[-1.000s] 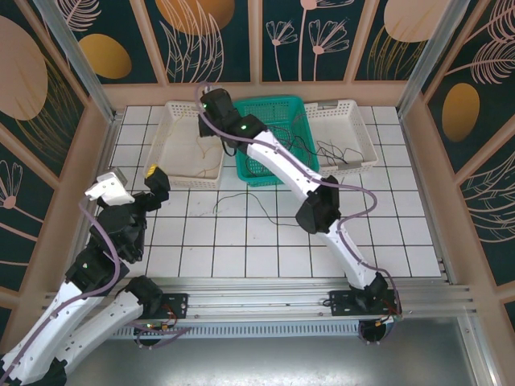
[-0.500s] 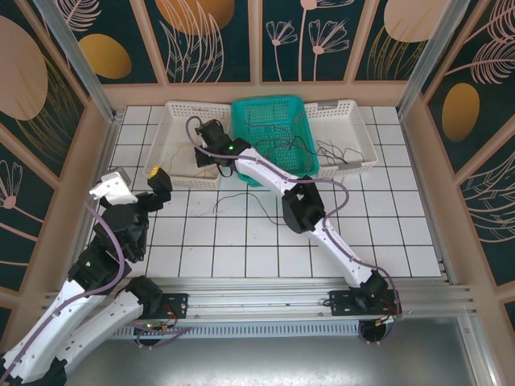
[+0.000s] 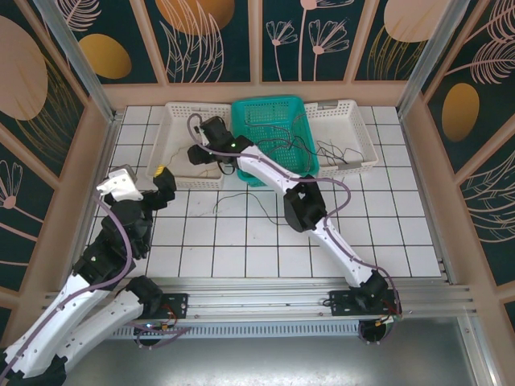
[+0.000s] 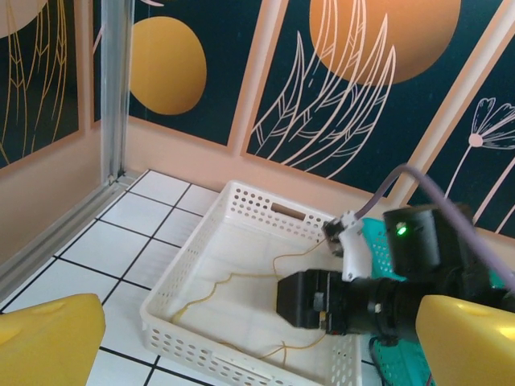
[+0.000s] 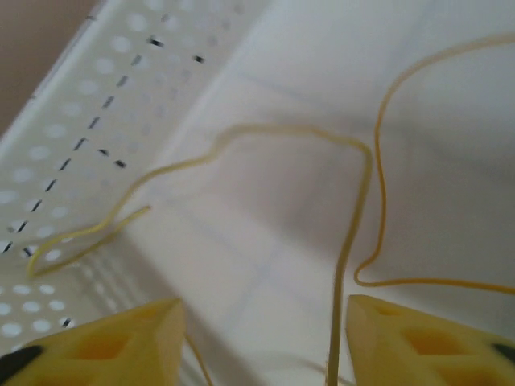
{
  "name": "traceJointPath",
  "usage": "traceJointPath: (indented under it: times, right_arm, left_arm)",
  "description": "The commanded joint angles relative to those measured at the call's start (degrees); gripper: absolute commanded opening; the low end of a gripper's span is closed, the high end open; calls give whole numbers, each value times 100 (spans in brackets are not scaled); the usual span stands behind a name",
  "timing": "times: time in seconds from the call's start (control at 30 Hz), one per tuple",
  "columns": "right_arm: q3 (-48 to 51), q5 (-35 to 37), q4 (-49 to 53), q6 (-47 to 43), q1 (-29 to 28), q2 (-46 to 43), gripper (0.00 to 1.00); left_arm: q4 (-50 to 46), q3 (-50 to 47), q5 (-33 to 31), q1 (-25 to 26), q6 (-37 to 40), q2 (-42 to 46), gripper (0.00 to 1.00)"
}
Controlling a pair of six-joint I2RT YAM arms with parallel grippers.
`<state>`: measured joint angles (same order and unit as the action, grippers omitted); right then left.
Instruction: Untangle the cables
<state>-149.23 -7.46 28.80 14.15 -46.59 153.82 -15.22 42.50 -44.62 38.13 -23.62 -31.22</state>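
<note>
Right gripper (image 5: 261,342) is hovering low inside the white basket (image 4: 233,354), fingers parted and gripping nothing.
The yellow cable (image 5: 358,209) is lying loose on the basket floor just ahead of those fingers, looping across and running back between them; the right arm is nearer. The left gripper (image 3: 142,177) is waiting over the table (image 3: 241,249) beside the basket, fingers spread wide and empty. Black cables (image 3: 241,197) are lying in the green basket (image 3: 269,112) and the white basket to its right.
</note>
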Motion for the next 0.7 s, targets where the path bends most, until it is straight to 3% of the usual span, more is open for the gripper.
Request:
traceJointPath:
  times: [0.0, 0.2, 0.33, 0.43, 0.57, 0.67]
  right_arm:
    - [-231, 183, -108, -231, -2, -993, 67]
    - [-312, 519, 395, -524, 78, -1559, 77]
    - [161, 1271, 1125, -652, 329, -2327, 78]
    - [1622, 1793, 1045, -623, 746, -3350, 78]
    - [3891, 1698, 375, -408, 1387, -4783, 78]
    - [5089, 1731, 195, -328, 1493, -5454, 78]
  left_arm:
    - [28, 3, -59, -29, 127, -60, 99]
    - [-7, 11, -57, -30, 122, -148, 99]
    - [-63, 26, -14, -24, 141, -231, 98]
    - [-94, 76, 78, -25, 163, -370, 99]
    - [-187, 154, 260, -26, 171, -639, 98]
    - [-192, 171, 403, -30, 181, -758, 98]
